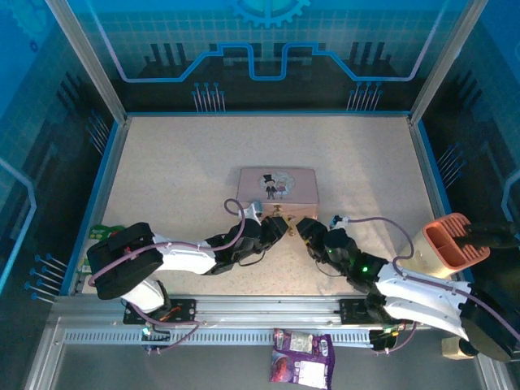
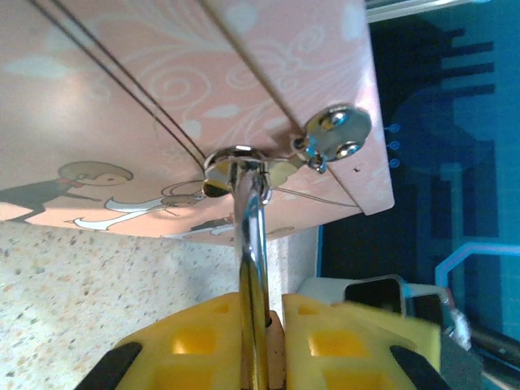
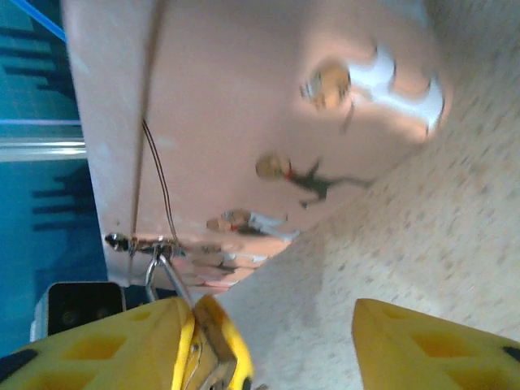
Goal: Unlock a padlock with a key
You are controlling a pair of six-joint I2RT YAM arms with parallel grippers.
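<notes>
At the pink box edge, padlock gripped.

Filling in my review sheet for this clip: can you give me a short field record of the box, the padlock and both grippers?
box: pink box mid-table, just beyond both grippers
padlock: padlock hangs at the box front, its shackle through the clasp ring
left gripper: left gripper shut on the padlock
right gripper: right gripper open, fingers wide apart, holding nothing, close to the box front
key: too small or hidden to tell
other items: orange holder at the right edge; snack bag by the near rail
</notes>
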